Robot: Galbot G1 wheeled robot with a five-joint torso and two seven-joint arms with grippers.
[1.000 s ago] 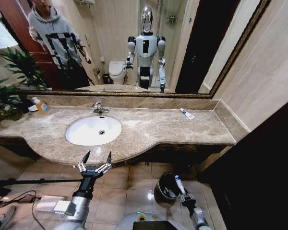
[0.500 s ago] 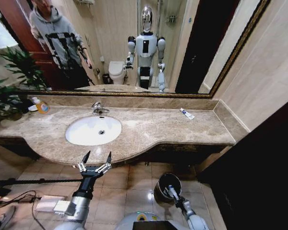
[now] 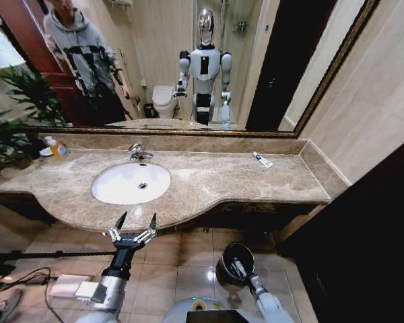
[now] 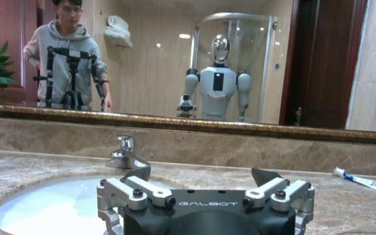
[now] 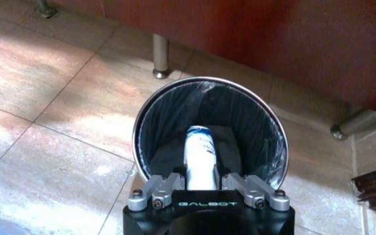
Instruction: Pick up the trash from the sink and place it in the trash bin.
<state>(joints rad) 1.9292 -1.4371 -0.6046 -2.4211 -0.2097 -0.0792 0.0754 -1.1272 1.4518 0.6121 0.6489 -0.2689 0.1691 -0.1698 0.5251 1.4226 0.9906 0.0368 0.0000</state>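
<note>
My right gripper [image 5: 201, 180] is shut on a white tube with blue marks [image 5: 199, 149], a piece of trash, and holds it over the open mouth of the black trash bin [image 5: 168, 112]. In the head view the bin [image 3: 222, 261] stands on the floor below the counter, with the right gripper [image 3: 242, 273] just above it. My left gripper [image 3: 135, 225] hangs open and empty in front of the counter edge, facing the white sink [image 3: 114, 192]. Another white tube [image 3: 261, 159] lies on the countertop at the right, near the mirror.
A chrome faucet [image 3: 137, 152] stands behind the basin. A yellow soap bottle [image 3: 56, 148] and a plant [image 3: 13, 128] are at the counter's left end. Chrome legs [image 5: 160, 56] and a dark cabinet stand behind the bin. Cables lie on the floor at the left.
My right gripper has carried the tube leftward and down, from beside the bin's right side to over its opening. The left arm has not moved.
</note>
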